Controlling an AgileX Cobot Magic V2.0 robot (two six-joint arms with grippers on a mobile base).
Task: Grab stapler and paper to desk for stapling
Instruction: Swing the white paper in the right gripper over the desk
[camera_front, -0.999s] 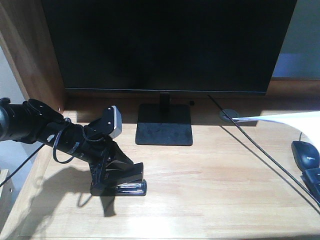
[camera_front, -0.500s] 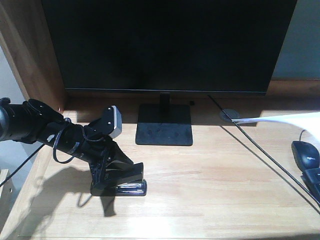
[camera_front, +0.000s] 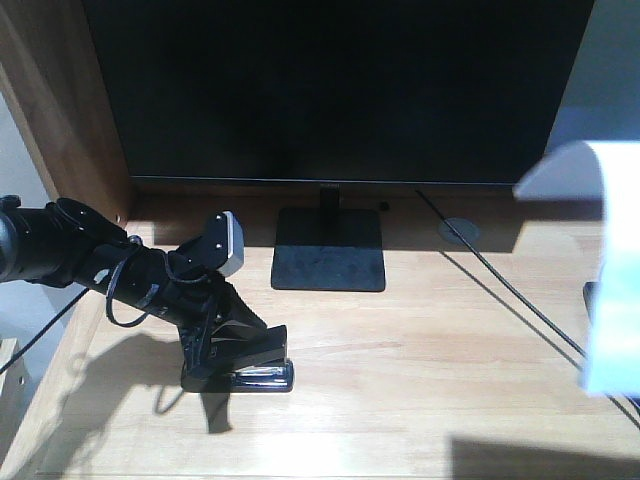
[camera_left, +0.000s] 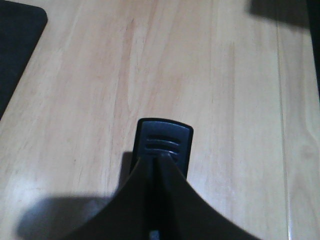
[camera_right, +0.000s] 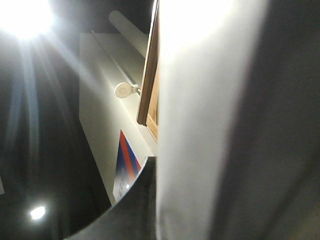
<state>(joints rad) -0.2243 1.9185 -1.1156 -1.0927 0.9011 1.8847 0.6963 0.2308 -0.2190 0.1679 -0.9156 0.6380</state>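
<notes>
The stapler (camera_front: 266, 376) lies flat on the desk (camera_front: 400, 390) at about 7 o'clock in the front view. It is down and left of the monitor stand (camera_front: 328, 256), with its silver metal showing along the lower edge. A wooden side panel (camera_front: 55, 110) rises at the far left, and the left arm reaches in from 9 o'clock below it, carrying a grey wrist camera (camera_front: 229, 243). The left claw (camera_front: 248, 356) is clenched on the stapler. Its dark fingers come down over the top of the body from the 10 o'clock side, and no gap shows between them and the plastic. In the left wrist view the two fingers (camera_left: 142, 200) meet in a narrow wedge. The stapler's ribbed black end (camera_left: 165, 141) pokes out beyond them toward 12 o'clock, resting on the pale wood (camera_left: 225, 100).

The black monitor (camera_front: 340, 90) fills the top centre. A thin cable (camera_front: 500, 292) runs from its foot toward 4 o'clock, past a round grommet (camera_front: 458, 231).

The paper (camera_front: 612, 270) hangs at 3 o'clock, curled over at its top and clear of the desk, well apart from the stapler. In the right wrist view the sheet (camera_right: 215, 125) fills the right half. It runs up along the one dark finger (camera_right: 131, 215) of the right claw (camera_right: 154, 172) that shows, and it covers the other finger. The claw is closed on the sheet, which is held aloft.
</notes>
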